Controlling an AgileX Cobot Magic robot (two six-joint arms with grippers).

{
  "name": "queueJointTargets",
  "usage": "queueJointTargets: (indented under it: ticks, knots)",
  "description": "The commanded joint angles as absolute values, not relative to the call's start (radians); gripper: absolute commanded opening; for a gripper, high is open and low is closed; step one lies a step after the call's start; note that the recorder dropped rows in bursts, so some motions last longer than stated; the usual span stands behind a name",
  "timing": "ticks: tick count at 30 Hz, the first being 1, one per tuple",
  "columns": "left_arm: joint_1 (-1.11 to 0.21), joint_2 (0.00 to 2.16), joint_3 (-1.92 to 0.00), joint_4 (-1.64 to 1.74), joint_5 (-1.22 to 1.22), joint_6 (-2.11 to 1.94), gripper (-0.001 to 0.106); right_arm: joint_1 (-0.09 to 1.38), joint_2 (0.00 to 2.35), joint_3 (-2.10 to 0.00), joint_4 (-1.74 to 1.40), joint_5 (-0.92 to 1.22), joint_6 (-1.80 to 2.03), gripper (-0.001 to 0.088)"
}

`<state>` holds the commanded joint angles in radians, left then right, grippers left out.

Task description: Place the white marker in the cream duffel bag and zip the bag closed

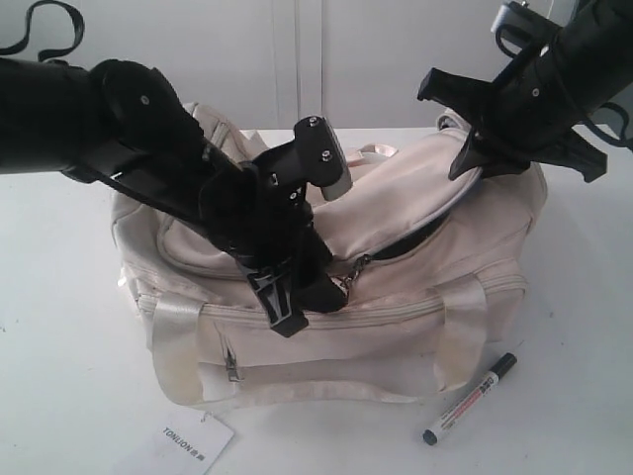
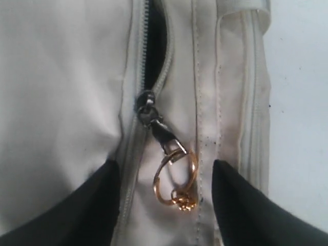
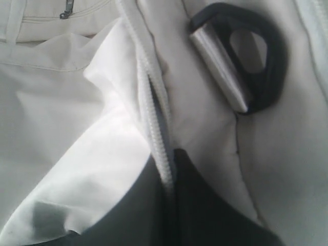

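White marker (image 1: 470,399): lies flat on the desk (image 1: 69,376), just beside the front corner of the cream duffel bag (image 1: 396,332), well apart from both tools, with bare desk around its free sides.
Left tool (image 2: 163,166): fingers spread against the bag's front, the gold ring (image 2: 174,179) of the zip pull between them. The zip gapes dark beyond the slider (image 2: 146,105).
Right tool (image 3: 169,205): pressed together, pinching the bag's zip edge, with the black D-ring (image 3: 259,66) near it.
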<state>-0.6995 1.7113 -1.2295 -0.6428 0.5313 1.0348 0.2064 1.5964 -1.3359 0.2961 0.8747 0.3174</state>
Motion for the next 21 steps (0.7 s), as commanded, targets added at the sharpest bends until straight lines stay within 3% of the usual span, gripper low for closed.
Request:
queueJointTargets:
  ticks: [4,9,21]
  knots:
    - [-0.7,1.711,-1.23,-0.643,0.576,1.035,0.025,0.206,1.596,-1.336,0.296,0.871,0.317,0.0]
    - [-0.7,1.702,-1.23,-0.638,0.612,1.052,0.002,0.206,1.596,-1.336,0.296,0.869,0.317,0.0]
    - [-0.7,1.633,-1.23,-0.612,0.601,1.054,0.0,0.206,1.596,-1.336,0.296,0.866,0.304,0.0]
